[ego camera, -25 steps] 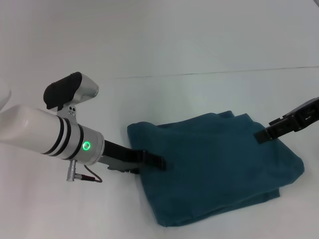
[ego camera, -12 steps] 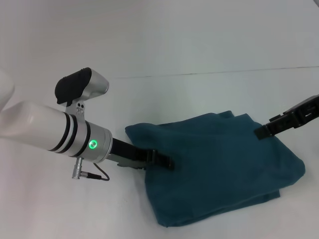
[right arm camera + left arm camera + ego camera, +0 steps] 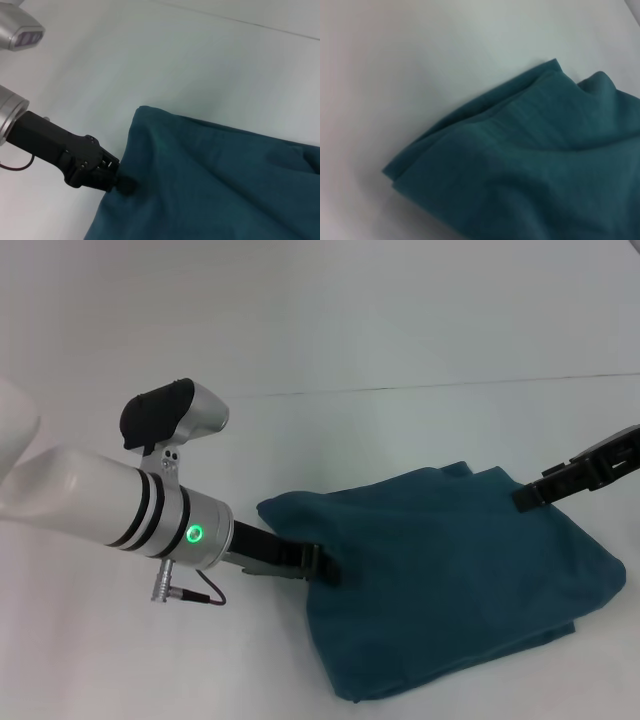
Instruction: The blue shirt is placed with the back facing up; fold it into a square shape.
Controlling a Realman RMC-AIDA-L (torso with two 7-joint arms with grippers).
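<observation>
Shirt first: the blue shirt [image 3: 450, 580] lies on the white table [image 3: 330, 330] as a thick, roughly four-sided bundle, already doubled over itself, filling the area from 3 o'clock round to 6 o'clock of the head view. Its edges are uneven and one corner puffs up at the far side.

At the bundle's 9 o'clock edge, the left gripper [image 3: 322, 565] touches the cloth; the right wrist view shows its black tip [image 3: 122, 185] pressed into the fabric, but whether its fingers are clamped on a layer cannot be told. At the bundle's 1 o'clock corner, the right gripper [image 3: 528, 498] sits against the hem, and its fingers likewise cannot be read.

Judging by the layered stack, the folding looks close to done, with the step in hand being a last tidy or fold of the sides. The next move probably calls for the left arm alone to pull the shirt to the left, keeping the layers from sliding, so the outline ends up square instead of slanted.
</observation>
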